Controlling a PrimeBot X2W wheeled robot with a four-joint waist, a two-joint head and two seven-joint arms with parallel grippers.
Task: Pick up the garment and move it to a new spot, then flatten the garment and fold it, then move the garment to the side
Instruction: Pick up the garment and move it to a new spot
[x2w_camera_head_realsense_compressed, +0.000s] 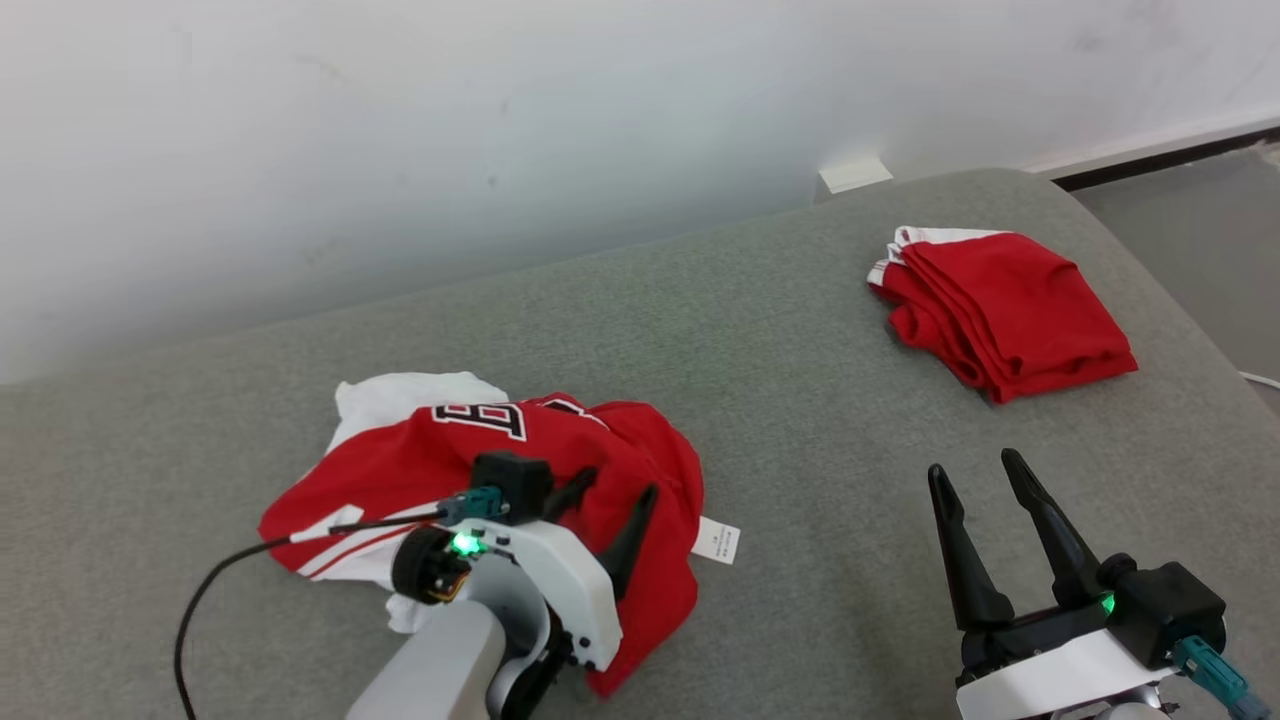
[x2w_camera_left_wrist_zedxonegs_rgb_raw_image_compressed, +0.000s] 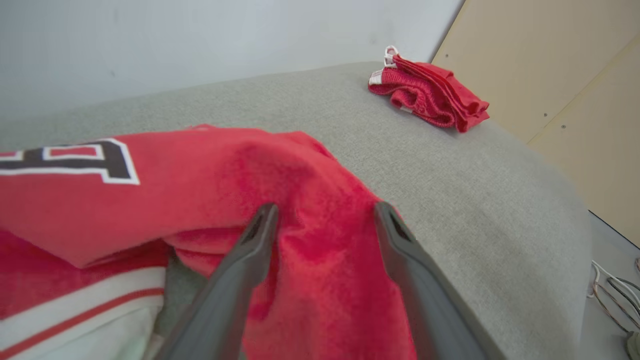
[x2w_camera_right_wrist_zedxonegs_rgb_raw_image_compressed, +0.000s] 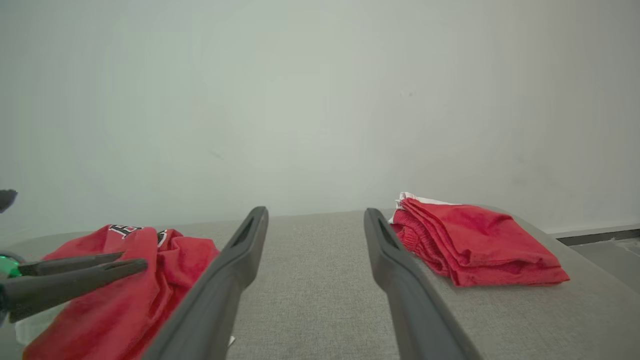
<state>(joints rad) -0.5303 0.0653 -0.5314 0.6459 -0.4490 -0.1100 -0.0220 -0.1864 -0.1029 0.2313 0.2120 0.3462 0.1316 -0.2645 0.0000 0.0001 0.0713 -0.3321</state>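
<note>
Hanging low over the crumpled jersey (x2w_camera_head_realsense_compressed: 400, 475), our left gripper (x2w_camera_head_realsense_compressed: 617, 492) is keeping its two dark fingers spread apart and is pinching nothing; red cloth is bunching up between and beneath them. Our right gripper (x2w_camera_head_realsense_compressed: 972, 465) is standing well apart from it, over bare upholstery, with its jaws also wide and nothing between them.

We are counting two garments. The first, the jersey under our left gripper, is lying in a loose heap at the near left of the grey cushioned surface (x2w_camera_head_realsense_compressed: 760, 400), red with white trim and black block lettering edged in white. One white label (x2w_camera_head_realsense_compressed: 717, 540) is sticking out at its right edge. The second, a folded red garment (x2w_camera_head_realsense_compressed: 1000, 310) with a white hem showing, is sitting at the far right of the same surface, well away from both grippers.

One black cable (x2w_camera_head_realsense_compressed: 220, 580) is looping from our left wrist across the cushion. Our left forearm is covering the jersey's near part. A white wall (x2w_camera_head_realsense_compressed: 500, 120) is rising behind.
</note>
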